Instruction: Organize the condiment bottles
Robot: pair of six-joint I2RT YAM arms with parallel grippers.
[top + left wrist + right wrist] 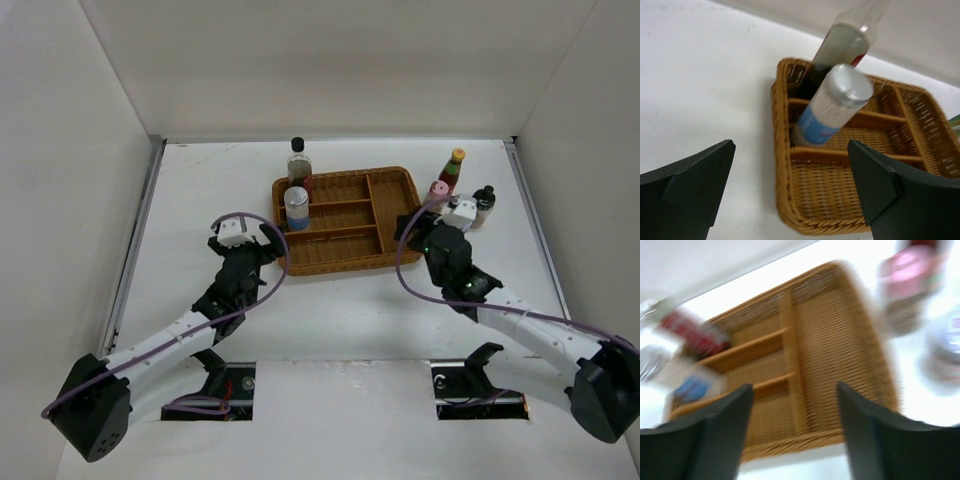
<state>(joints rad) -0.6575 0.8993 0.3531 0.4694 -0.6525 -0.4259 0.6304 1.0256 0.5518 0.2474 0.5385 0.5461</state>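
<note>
The clear black-capped bottle (298, 163) and the blue-white-lidded jar (296, 207) stand in the left compartments of the wicker tray (395, 215); both also show in the left wrist view, bottle (840, 47) and jar (832, 107). The red sauce bottle with orange cap (453, 170), the pink-capped jar (438, 190) and the dark black-capped bottle (485, 203) stand right of the tray. A pale lavender-lidded jar (945, 347) shows blurred beside the pink-capped jar (910, 285). My left gripper (250, 240) is open and empty at the tray's front left corner. My right gripper (420, 222) is open and empty at the tray's right edge.
The tray's front and right compartments (850, 195) hold nothing. White walls close in the table at the back and both sides. Two cut-outs with cables (225, 385) lie by the arm bases.
</note>
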